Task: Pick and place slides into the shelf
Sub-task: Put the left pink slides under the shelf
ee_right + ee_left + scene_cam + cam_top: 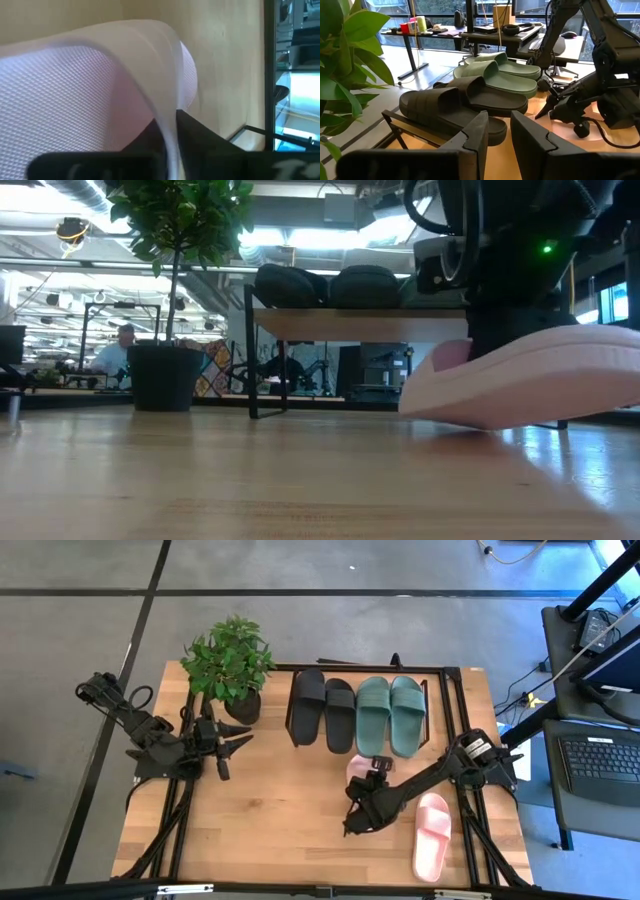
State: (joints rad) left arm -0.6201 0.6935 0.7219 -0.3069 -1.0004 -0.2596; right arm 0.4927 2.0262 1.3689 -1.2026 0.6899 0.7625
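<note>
**Right claw bites a pink slide's strap, shelf just ahead**

Here we are at the right half of the bench, and the right claw (365, 792) is down on a pale pink slide (358, 769), most of which hides under the arm in the high view. The right wrist view settles it: one dark finger (210, 145) is tucked under the wide pink strap (150, 75), the strap pinched tight, so the claw is closed down to strap thickness and has hold of that slide. From bench level, a pink slide looms close to the lens with its heel end tipped up off the wood; which of the two that is I cannot say.

Now the key relation. The shelf (455, 675) lies directly beyond the claw, toward the far edge of the bench, and the arm reaches in from the right edge. On its top board the black pair (322, 708) and the dark green pair (390, 715) lie side by side, long axes running front to back, filling much of the board. The held slide would, by my reading, have to travel away from the near edge to reach the rack.

The second pink slide (433, 835) lies near the bench's near right corner, just beside the right arm, its long axis roughly front to back.

The left claw (236, 743) waits by the potted plant (231, 665) toward the left edge, fingers parted a little with nothing between them, pointing at the shelf
</note>
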